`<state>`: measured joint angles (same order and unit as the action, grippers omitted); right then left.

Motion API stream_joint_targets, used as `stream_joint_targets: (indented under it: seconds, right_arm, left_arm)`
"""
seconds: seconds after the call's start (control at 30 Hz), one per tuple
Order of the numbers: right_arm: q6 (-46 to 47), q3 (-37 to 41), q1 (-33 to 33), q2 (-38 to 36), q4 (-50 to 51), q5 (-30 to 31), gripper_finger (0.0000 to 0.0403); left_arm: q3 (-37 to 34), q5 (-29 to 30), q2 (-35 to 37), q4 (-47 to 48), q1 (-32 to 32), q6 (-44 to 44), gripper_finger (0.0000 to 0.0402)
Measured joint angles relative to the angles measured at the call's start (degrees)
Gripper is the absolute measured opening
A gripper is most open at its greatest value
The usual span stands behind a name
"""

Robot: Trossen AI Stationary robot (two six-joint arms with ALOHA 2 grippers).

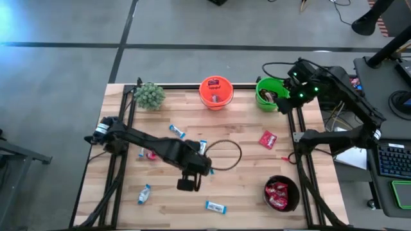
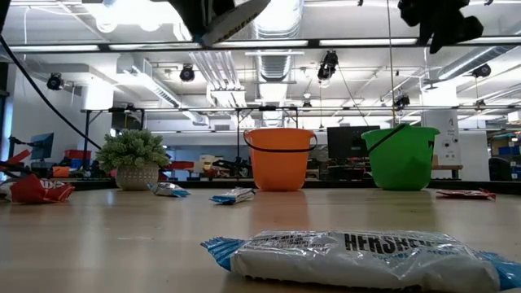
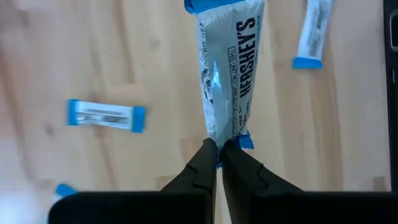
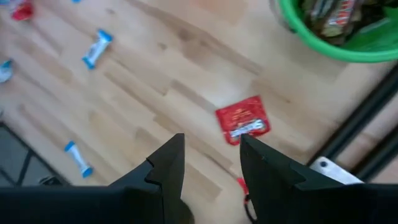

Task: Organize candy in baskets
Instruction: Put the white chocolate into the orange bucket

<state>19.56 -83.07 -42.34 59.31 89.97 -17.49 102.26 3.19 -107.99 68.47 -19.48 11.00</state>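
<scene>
You are looking across a pale wooden table [image 1: 237, 186] into a large workshop with strip lights overhead. At the far edge stand a small potted plant [image 1: 149, 95], an orange basket [image 1: 215, 92] and a green basket [image 1: 268, 94]; the green one holds dark brown bars, and the orange one holds something too small to make out. A black basket [image 1: 281, 194] at the near right corner holds red packets.

Your left gripper [image 3: 217, 149] hangs above the middle of the table, its fingers pinched together on the end of a blue-and-white bar [image 3: 229, 68], which dangles from them.

Your right gripper [image 4: 211, 152] hovers high near the green basket with its fingers apart and nothing between them. Below it a red packet [image 4: 242, 119] lies flat on the wood, well apart from the green basket.

More blue-and-white bars lie loose: one at the near edge [image 1: 216, 206], one at the near left [image 1: 144, 194], one near the plant [image 1: 176, 131]. A red sweet [image 1: 149, 154] lies beside the left arm. A black cable loop [image 1: 226, 154] sticks out from the left gripper above the table.
</scene>
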Motion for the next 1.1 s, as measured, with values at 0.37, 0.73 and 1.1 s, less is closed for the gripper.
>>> stream_joint_targets:
  seconds: [0.37, 0.73, 1.1]
  right_arm:
    - [0.0, 1.1, 5.4, 0.1, -0.9, -2.7, 0.0141]
    - [3.6, 3.7, 16.0, 5.4, -16.2, -10.6, 0.0165]
    - [7.1, 3.7, 24.9, 7.5, -41.9, -11.0, 0.0212]
  left_arm:
    - [0.0, 3.4, 6.8, -0.2, 4.7, -3.4, 0.0000]
    - [-0.1, 4.0, 11.3, 0.1, 10.0, -7.6, 0.0000]
    - [-0.1, 4.5, 13.1, 0.1, 17.7, -13.7, 0.0000]
